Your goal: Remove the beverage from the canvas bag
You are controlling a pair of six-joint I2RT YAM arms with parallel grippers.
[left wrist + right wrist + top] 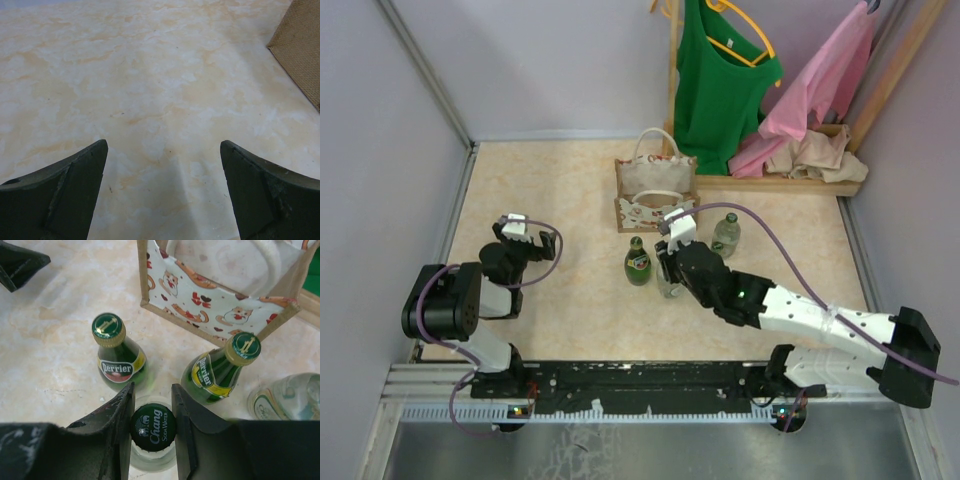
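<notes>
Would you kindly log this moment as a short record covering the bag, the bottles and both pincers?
canvas bag: upright on the table, behind the bottles
Chang soda water bottle: upright, outside the bag
right pincer: shut on the Chang cap
first Perrier bottle: upright, apart from the bag
second Perrier bottle: upright, close to the bag's front
clear bottle: at the view's edge, partly cut off
left pincer: open, empty, above the table
</notes>
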